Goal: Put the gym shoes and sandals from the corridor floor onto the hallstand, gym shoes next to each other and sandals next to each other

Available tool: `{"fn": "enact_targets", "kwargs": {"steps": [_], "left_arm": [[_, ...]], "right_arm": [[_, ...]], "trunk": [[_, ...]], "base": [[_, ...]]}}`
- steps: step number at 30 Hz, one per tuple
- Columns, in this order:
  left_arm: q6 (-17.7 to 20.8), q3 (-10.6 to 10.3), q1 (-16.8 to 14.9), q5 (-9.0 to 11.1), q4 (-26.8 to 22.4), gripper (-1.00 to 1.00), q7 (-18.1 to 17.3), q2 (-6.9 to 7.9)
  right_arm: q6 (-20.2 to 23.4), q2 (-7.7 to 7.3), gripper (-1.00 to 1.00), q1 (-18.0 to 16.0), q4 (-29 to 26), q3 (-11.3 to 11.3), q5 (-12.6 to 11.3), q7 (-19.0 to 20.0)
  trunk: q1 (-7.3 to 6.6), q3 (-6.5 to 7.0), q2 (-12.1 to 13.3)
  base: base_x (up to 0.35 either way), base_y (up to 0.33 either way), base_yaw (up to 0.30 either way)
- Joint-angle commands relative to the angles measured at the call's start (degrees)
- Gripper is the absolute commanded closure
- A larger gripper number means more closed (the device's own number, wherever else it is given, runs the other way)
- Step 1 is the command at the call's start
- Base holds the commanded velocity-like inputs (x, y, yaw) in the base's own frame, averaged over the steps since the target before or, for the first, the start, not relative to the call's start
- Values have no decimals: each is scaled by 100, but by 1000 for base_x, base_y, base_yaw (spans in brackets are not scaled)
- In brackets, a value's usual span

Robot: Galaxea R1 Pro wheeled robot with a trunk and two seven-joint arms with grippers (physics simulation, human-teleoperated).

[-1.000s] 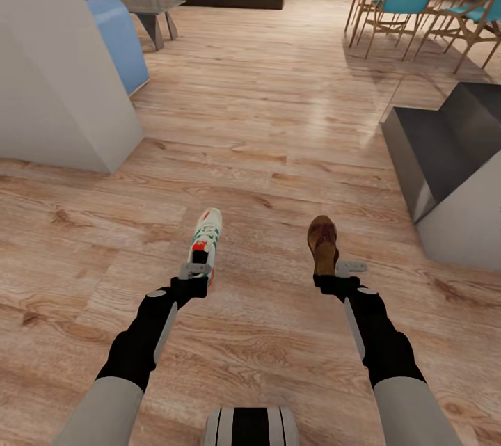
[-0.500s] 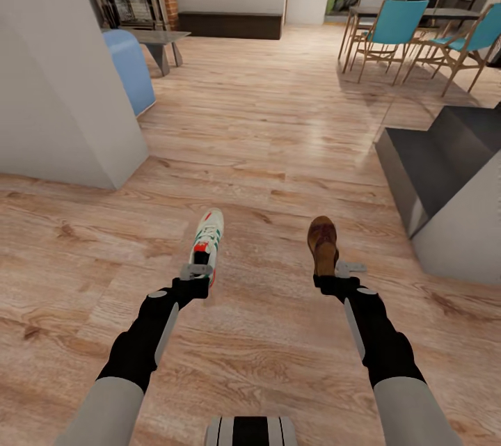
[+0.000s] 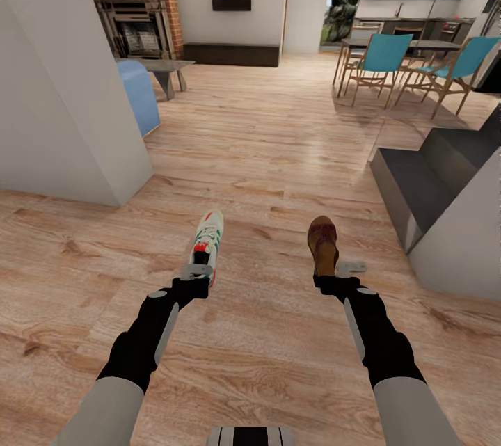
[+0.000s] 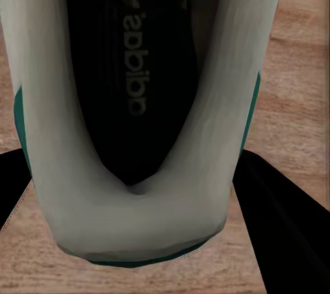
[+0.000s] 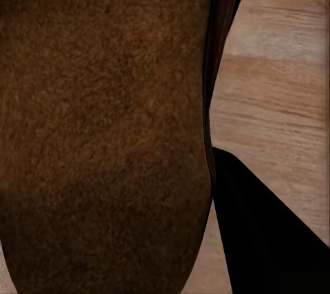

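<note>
My left gripper (image 3: 197, 272) is shut on the heel of a white gym shoe (image 3: 208, 235) with green stripes, held out over the wood-plank corridor floor (image 3: 264, 154). In the left wrist view the gym shoe (image 4: 137, 115) shows its dark insole and white heel between the black fingers (image 4: 289, 232). My right gripper (image 3: 334, 272) is shut on a dark brown sandal (image 3: 322, 243), toe pointing away. The right wrist view is close on the sandal (image 5: 103, 122), with a black finger (image 5: 261, 225) beside it. The hallstand is out of view.
A white wall block (image 3: 62, 98) stands at the left. Grey steps (image 3: 424, 188) and a white block (image 3: 463, 237) are at the right. Farther off are a blue seat (image 3: 138, 94), a low table (image 3: 163, 69), a brick fireplace (image 3: 136, 8) and teal chairs (image 3: 379, 60) at a dining table.
The head view has tilted upward, bringing more of the far room into sight. Both arms and the held shoes keep the same place in the picture.
</note>
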Motion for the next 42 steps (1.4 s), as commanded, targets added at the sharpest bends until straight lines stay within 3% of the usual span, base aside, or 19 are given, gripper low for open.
{"fn": "enact_targets", "kwargs": {"steps": [1,27,34,42], "left_arm": [[25,21,-2,-62,-9,100,-43,-6],[25,14,-2,-60,-5,100,-43,-14],[25,15,-2,-60,-5,100,-43,-15],[22,17,-2,-60,-8,100,-43,-15]], "right_arm": [[30,7,100,-2,-8,-18,47,32],[30,7,100,-2,-8,-18,47,37],[30,7,100,-2,-8,-18,47,34],[30,3,100,-2,-8,-18,47,37]], "trunk": [[-3,28,0],[-70,815,35],[-88,973,44],[-88,984,44]], "base": [[0,0,0],[0,0,0],[0,0,0],[0,0,-28]]}}
